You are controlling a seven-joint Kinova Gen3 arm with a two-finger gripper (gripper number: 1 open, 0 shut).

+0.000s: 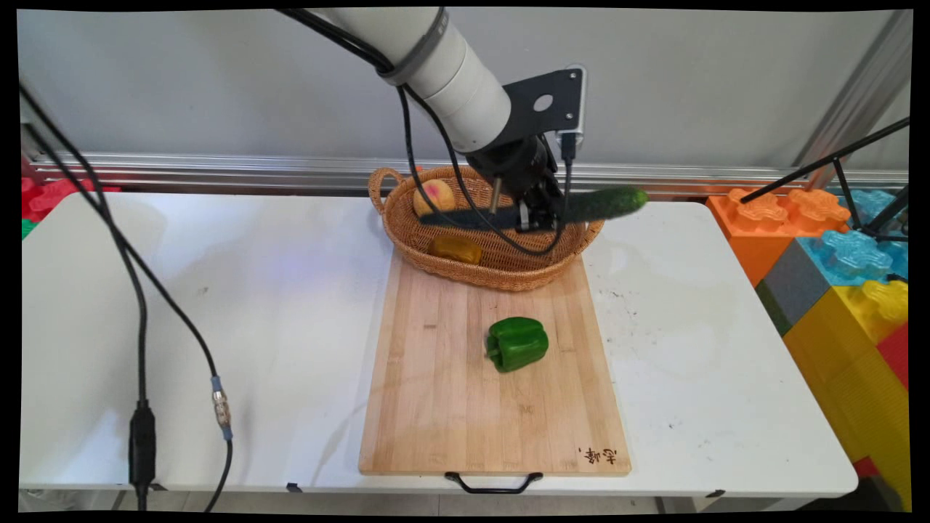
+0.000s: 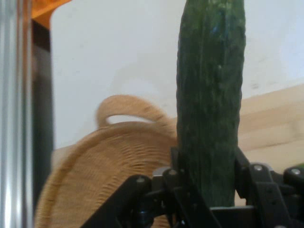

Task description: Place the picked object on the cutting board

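My gripper (image 1: 536, 215) is shut on a long dark green cucumber (image 1: 581, 206), held level above the wicker basket (image 1: 501, 272) at the table's back. The cucumber's right end sticks out past the basket's right rim. In the hand view the cucumber (image 2: 211, 95) runs up the picture, clamped between the two fingers (image 2: 180, 175), with the basket (image 2: 109, 166) to its left. Inside the basket lie a peach-coloured fruit (image 1: 434, 197) at the back left and a yellow-orange piece (image 1: 455, 249) near the front.
A wooden cutting board (image 1: 450, 392) lies in front of the basket, and a green bell pepper (image 1: 516, 343) rests on it. Coloured foam blocks (image 1: 835, 276) stand to the table's right. Black cables (image 1: 138, 319) hang over the table's left part.
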